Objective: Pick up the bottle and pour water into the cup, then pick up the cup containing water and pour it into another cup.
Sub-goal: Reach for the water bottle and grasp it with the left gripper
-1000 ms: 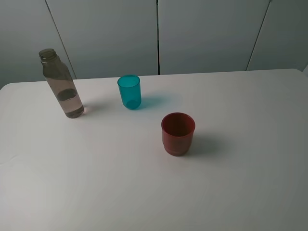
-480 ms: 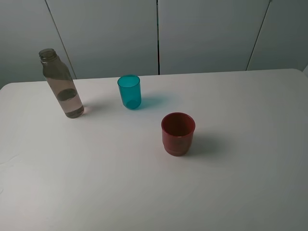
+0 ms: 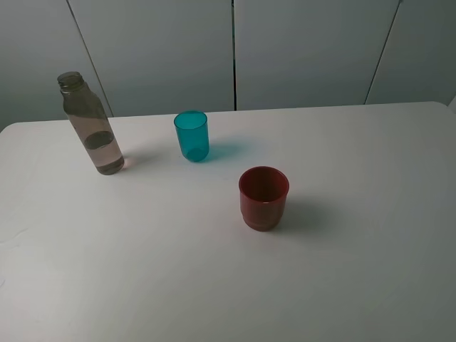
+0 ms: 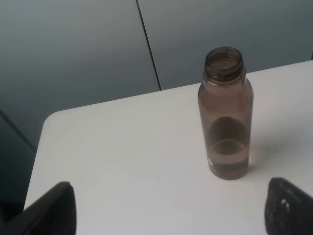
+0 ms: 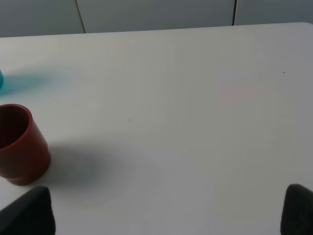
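The bottle stands upright and uncapped at the far left of the table, partly filled, with the cup to its right and another cup nearer. We see the left gripper and right gripper spread wide, holding nothing. We judge that a finger clipping the tall bottle could topple it and spill water; an off-centre pour could miss the narrow cup.

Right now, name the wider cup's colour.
The wider cup is dark red, clearest from exterior high.

One bottle; one teal cup, one red cup, two total; one table.
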